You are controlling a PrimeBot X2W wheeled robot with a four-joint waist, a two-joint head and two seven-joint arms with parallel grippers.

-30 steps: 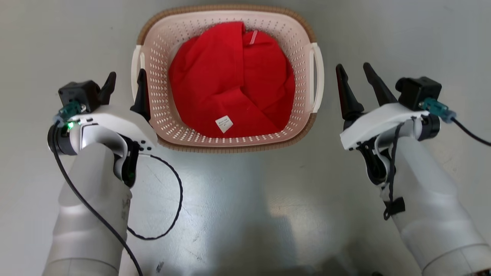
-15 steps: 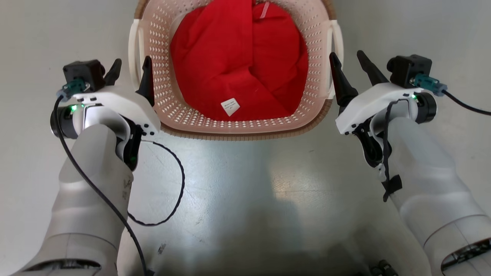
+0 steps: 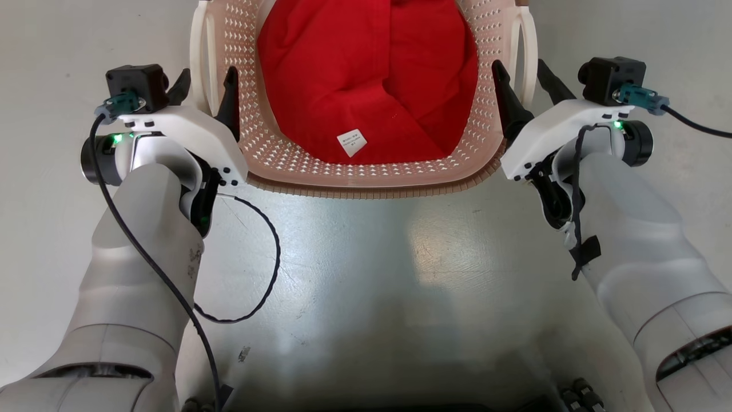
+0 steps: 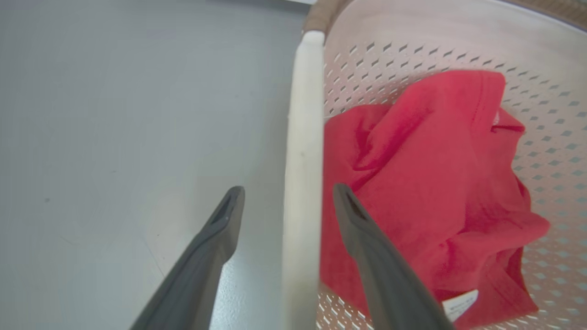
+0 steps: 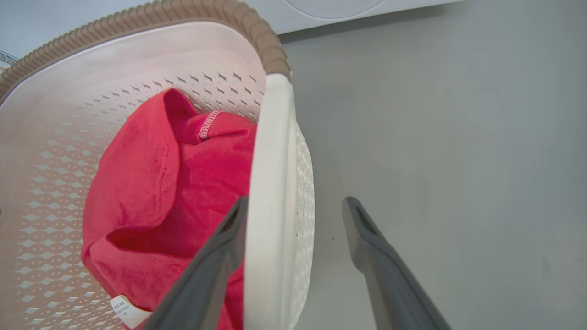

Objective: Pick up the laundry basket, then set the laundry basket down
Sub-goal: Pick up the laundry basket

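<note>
Down on the grey floor (image 3: pixel 366 274), flanking the basket (image 3: pixel 366 178) with left gripper (image 3: pixel 207 73) and right gripper (image 3: pixel 518 64), fingers (image 4: pixel 206 256) spread wide, straddling each handle (image 4: pixel 300 160), probably lining up an even lift. Not gripping yet.

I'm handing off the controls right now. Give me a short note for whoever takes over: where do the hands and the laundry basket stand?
Left hand: open, one finger on each side of the left handle, not gripping.
Right hand: open, astride the right handle, not gripping.
Laundry basket: on the grey floor between the arms, with a red cloth inside.
Done: both hands lined up on the handles.
Left: close both hands, lift the basket, then set it down.
</note>
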